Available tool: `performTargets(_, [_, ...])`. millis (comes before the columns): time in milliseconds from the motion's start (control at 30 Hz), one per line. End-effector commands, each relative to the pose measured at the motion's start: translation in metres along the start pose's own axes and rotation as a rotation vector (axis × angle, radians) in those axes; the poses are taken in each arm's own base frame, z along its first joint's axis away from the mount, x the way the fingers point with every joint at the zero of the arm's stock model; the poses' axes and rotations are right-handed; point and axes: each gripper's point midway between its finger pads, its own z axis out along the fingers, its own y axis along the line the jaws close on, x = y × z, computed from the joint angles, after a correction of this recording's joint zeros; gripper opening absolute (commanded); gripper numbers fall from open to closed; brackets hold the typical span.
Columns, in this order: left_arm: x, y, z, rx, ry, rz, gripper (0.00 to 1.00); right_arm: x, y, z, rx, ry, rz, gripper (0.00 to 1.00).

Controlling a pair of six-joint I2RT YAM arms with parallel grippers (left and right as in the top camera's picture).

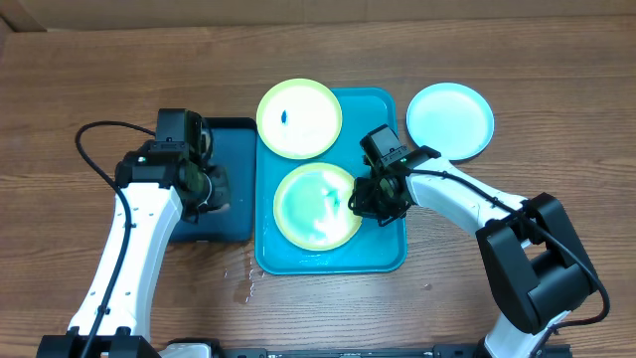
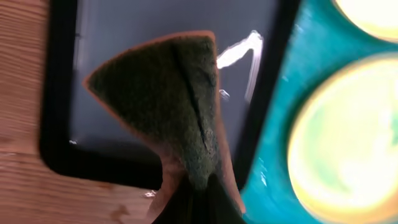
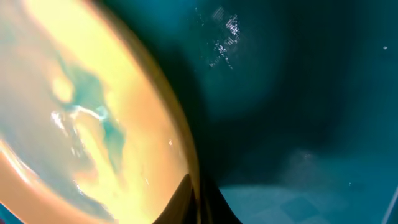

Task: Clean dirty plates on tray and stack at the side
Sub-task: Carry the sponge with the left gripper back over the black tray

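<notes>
The tray (image 1: 383,109) lies at the middle of the desk (image 1: 99,60), its long axis running from the robot's side toward the far edge, flat, rim up. Two plates sit inside it, one behind the other along that axis. The far plate (image 1: 303,124) fills the far left part of the tray, face up, with a small blue smudge (image 1: 285,116) left of its centre. The near plate (image 1: 313,209) is just behind the tray's near end, also face up, its pale centre streaked and wet. The two rims are almost touching. Whether the near plate is lifted off the tray floor cannot be told.

The right end effector (image 1: 370,202) is at the near plate's right rim. In the right wrist view its jaws are closed narrow, with the rim running into them, pinched.

The third plate (image 1: 450,121) lies on the desk just right of the tray's far corner, apart from it, and looks pale all over.

Against the tray's left side is a smaller dark navy tray (image 1: 231,149). Above it, the left end effector (image 1: 204,189) is clamped on a green scouring sponge (image 2: 161,106), which sticks out over the navy tray's floor. A few water drops (image 1: 243,283) lie on the desk by the tray's near left corner.
</notes>
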Motion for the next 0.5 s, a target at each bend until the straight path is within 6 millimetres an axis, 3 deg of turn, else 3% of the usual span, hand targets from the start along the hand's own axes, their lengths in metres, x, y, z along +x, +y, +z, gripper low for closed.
performTargets(0, [0.0, 0.022, 0.002, -0.112, -0.033, -0.065, 0.04, 0.003, -0.001, 0.001, 0.009, 0.005, 0.002, 0.04])
performTargets(200, [0.008, 0.032, 0.007, -0.156, -0.014, -0.069, 0.04, 0.007, -0.005, -0.003, 0.003, 0.041, 0.029, 0.04])
performTargets(467, [0.007, 0.043, 0.005, -0.215, -0.028, -0.098, 0.04, -0.003, -0.01, -0.034, 0.015, 0.084, 0.085, 0.04])
